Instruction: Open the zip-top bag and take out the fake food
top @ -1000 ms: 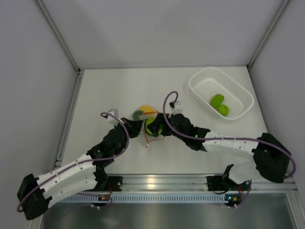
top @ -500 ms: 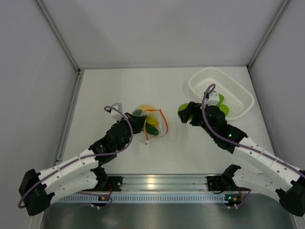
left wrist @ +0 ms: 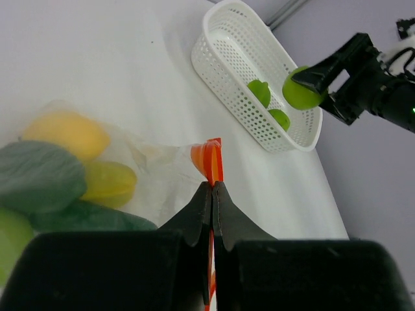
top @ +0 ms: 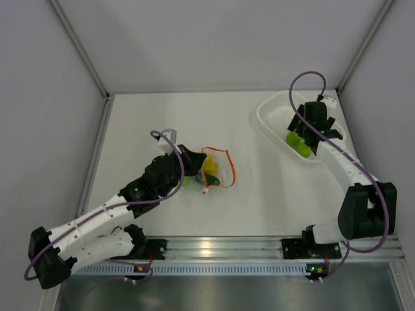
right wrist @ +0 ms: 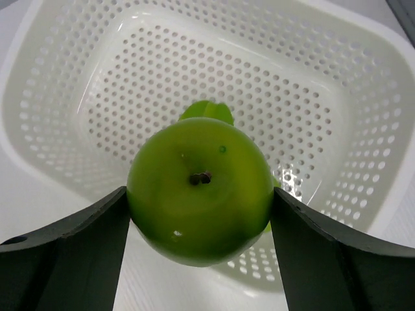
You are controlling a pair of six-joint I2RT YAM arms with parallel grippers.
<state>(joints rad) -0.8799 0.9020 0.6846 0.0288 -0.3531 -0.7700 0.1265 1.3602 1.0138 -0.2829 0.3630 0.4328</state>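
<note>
The clear zip-top bag (top: 217, 170) lies at the table's middle with its orange-red zip strip (left wrist: 211, 159) open in a loop. Yellow and dark-green fake food (left wrist: 71, 133) shows through the bag. My left gripper (left wrist: 212, 188) is shut on the zip strip; it also shows in the top view (top: 191, 159). My right gripper (right wrist: 200, 201) is shut on a light-green apple (right wrist: 200, 188) and holds it above the white perforated basket (right wrist: 78, 116). In the top view that gripper (top: 305, 133) is over the basket (top: 272, 120).
Two green fruits (left wrist: 269, 103) lie in the basket at the back right. The enclosure's walls rise close behind and beside the basket. The aluminium rail (top: 214, 246) runs along the near edge.
My right gripper has carried the green apple from the bag to the right and back, over the basket. My left gripper has kept its hold on the zip strip and shifted slightly right.
</note>
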